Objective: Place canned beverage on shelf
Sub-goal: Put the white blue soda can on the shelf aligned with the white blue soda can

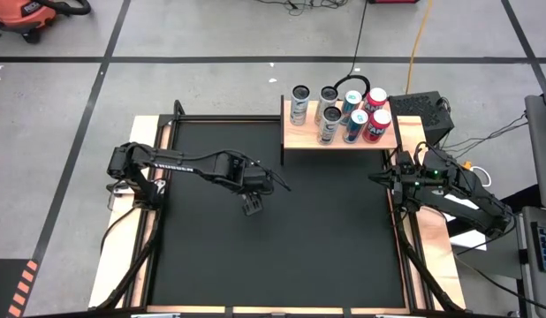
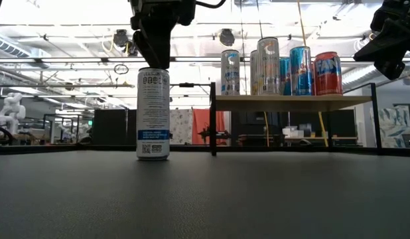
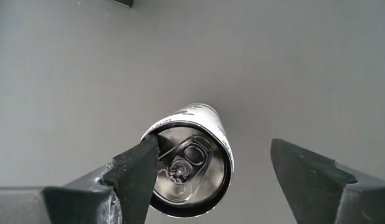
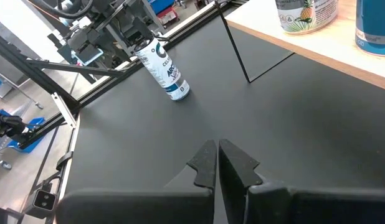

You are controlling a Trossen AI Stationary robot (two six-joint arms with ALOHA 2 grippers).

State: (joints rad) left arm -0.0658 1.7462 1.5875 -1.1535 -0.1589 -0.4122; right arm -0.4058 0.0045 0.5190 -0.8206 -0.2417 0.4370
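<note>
Shelf (image 1: 339, 137) at the far side of the mat, right of centre, already carries a cluster of cans (image 1: 337, 112): seven by the high view, silver ones to the left, blue in the middle, red on the right, all upright. One more can, the tall white one (image 2: 152, 113), is not up there yet: it stands upright on the black mat (image 1: 282, 238), left of the shelf and nearer than it, well apart from it. Left gripper (image 3: 211, 171) sits directly above that can, fingers spread wide; the left wrist view looks straight down on the lid and pull tab. One finger (image 3: 139, 171) overlaps the can's rim there, the other stands clear on the opposite side, so the can looks off-centre in the jaws. Low view shows the gripper body right over the top of the can; contact, if any, I can't tell. No grip either way. Right gripper (image 4: 217, 163) is parked over the right edge of the mat, just near of the shelf's right end, fingers pressed together, holding nothing. My read: most of the job is done, this can is pending. Left to do: centre on it, descend, close, lift, carry to the shelf. Free room on top looks to be the left front area and the near edge.
</note>
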